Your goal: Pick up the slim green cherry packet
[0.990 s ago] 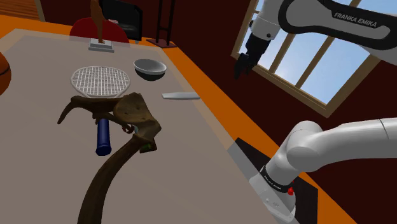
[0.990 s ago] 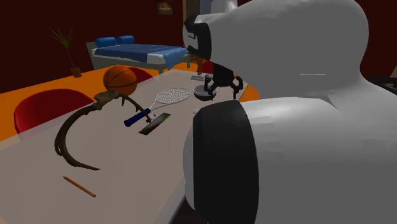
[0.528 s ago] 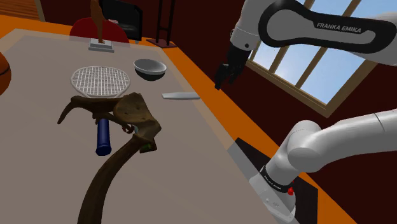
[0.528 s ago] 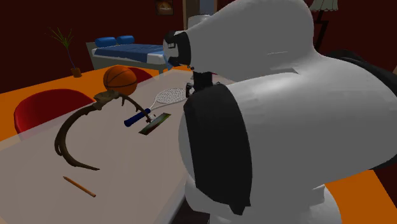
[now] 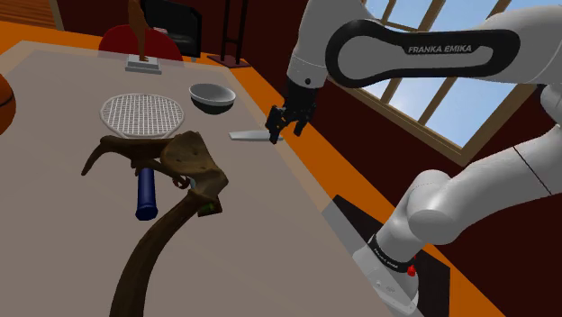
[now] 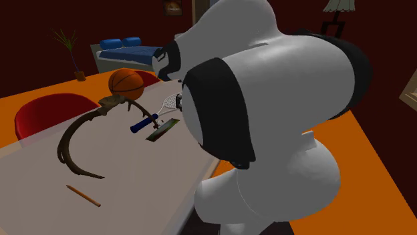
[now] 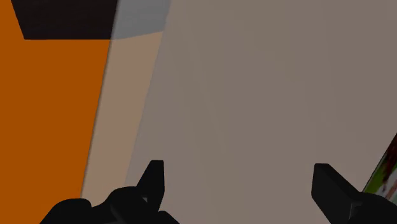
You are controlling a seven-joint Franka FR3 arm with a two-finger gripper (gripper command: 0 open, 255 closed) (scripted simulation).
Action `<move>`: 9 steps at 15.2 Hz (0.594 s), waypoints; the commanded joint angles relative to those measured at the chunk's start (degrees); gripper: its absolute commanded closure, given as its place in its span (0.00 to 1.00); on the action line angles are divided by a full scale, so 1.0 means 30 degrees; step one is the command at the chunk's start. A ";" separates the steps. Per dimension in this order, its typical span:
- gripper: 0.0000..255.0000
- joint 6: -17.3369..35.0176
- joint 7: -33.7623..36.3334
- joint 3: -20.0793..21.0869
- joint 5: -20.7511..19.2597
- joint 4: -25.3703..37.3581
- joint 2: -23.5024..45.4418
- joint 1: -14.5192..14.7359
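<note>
Grey tabletop [image 5: 54,252] with an orange floor around it, dark red walls around, bright window [image 5: 432,108] to one side.

Shoulder view, nearest first: grey stand [image 5: 347,230] at lower right; white arm [image 5: 423,49] extended up and left across the tabletop's edge. Black gripper [image 5: 276,131] poised over that edge, just above one end of a thin flat grey piece [image 5: 252,136]; contact not determinable. Fingers [image 7: 153,181] apart in the wrist view, bare tabletop between them.

Slim green packet [image 6: 162,129] lying flat mid-tabletop, red picture on its face, just beside the blue handle [image 6: 144,125] of a racket [image 5: 141,114]. Mostly hidden in the shoulder view under a large brown antler-like piece [image 5: 185,171]. Well apart from the gripper, not held. Green sliver noted at the wrist view's margin, outside one finger.

Second exterior view: pencil [image 6: 83,195] nearest, antler-like piece curving behind it.

Farther on: grey bowl [image 5: 213,96] beside the racket's mesh head; orange basketball [image 6: 126,83] past the antler-like piece; red chair [image 6: 47,110] at the tabletop's side; bed [image 6: 140,57] with blue pillows against the far wall.
</note>
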 commanded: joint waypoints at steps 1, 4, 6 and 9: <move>0.00 0.0593 0.1032 0.0709 0.0142 0.0427 0.1076 0.0109; 0.00 0.1424 0.2509 0.1700 0.0098 0.1272 0.2858 0.0186; 0.00 0.1925 0.3534 0.2320 -0.0086 0.1956 0.4133 0.0240; 0.00 0.2570 0.5140 0.3168 -0.0607 0.3165 0.6170 0.0354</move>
